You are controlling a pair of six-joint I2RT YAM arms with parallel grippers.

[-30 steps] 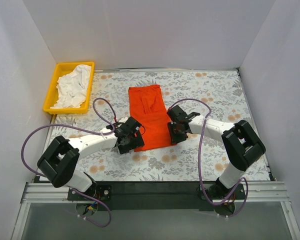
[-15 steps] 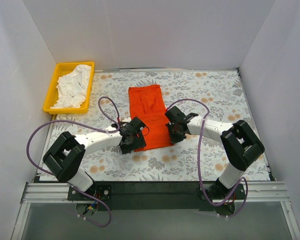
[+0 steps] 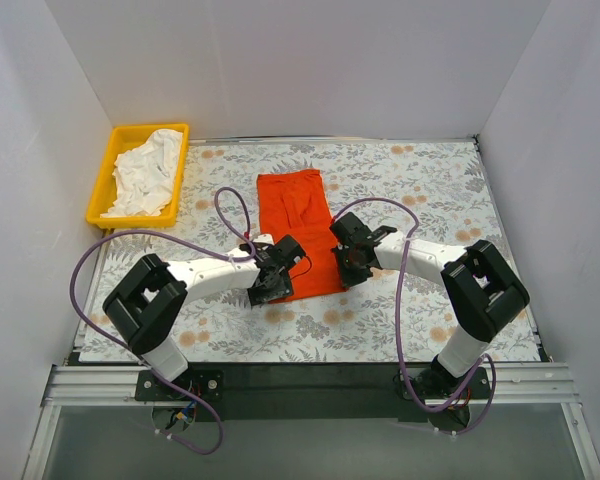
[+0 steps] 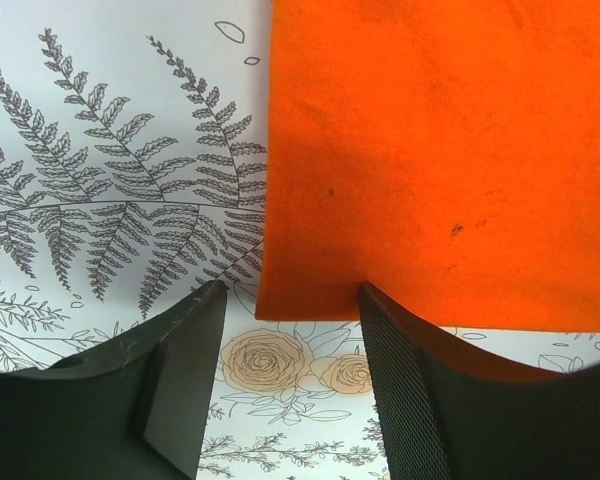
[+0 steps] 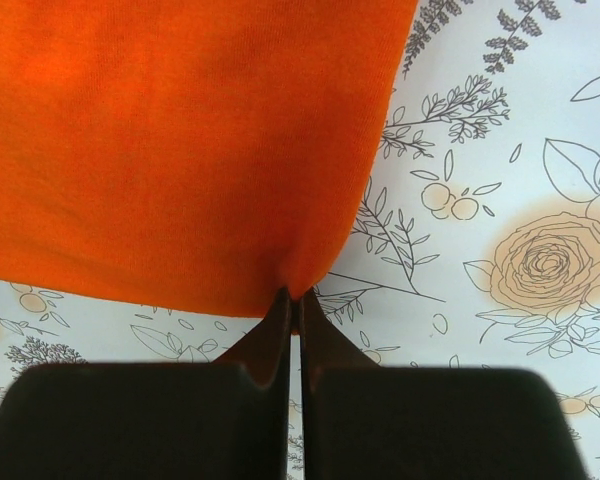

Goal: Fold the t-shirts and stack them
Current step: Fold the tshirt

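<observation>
Status from my end: the soft bright orange-red t-shirt [image 3: 298,215] is lying mid-table on the floral-print tablecloth [image 3: 430,190], folded into a long narrow rectangle that runs from far to near. It looks flat, with only a few light creases in the upper half.

The left gripper [image 3: 273,283] is down at the near-left corner of the orange-red t-shirt. On the left wrist view the left gripper [image 4: 290,300] has its jaws apart, and the two black fingers [image 4: 180,380] straddle that corner. The shirt's hem [image 4: 430,150] sits in the gap, with the side edge nearer the left tip than the right. The fabric isn't pinched there, and I can see tablecloth between the pads.

The right gripper [image 3: 348,265] is at the near-right corner of the same shirt. On the right wrist view the right gripper [image 5: 295,300] has its jaws pressed together, and the cloth [image 5: 180,130] is drawn to a small pucker right at the tips. I read that as clamped on the corner of the orange-red t-shirt. I can't tell how much fabric is inside the pinch.

The white fabric t-shirt [image 3: 148,172] is crumpled in the yellow rectangular plastic tray [image 3: 102,175] at the far-left corner of the table, well apart from both arms. It is unfolded and fills most of the tray.

Both arms reach inward from their bases, with purple cables looping over the tablecloth.
</observation>
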